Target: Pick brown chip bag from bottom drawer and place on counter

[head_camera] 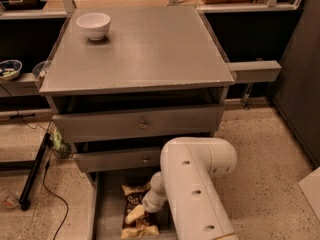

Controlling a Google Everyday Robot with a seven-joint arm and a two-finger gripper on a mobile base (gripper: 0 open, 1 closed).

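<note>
The brown chip bag [133, 200] lies flat in the open bottom drawer [107, 211], its dark body with white lettering toward the cabinet and its pale end toward the front. My white arm [195, 184] reaches down into the drawer from the right. The gripper [146, 207] is at the end of the wrist, low over the middle of the bag, with most of it hidden by the arm. The counter [150, 49] is the grey top of the cabinet above.
A white bowl [93, 25] stands at the counter's back left. Two knobbed drawers [142, 124] sit slightly open above the bottom one. A narrow grey side shelf [252, 71] juts out right. A black stand leg [33, 176] and a cable lie on the floor left.
</note>
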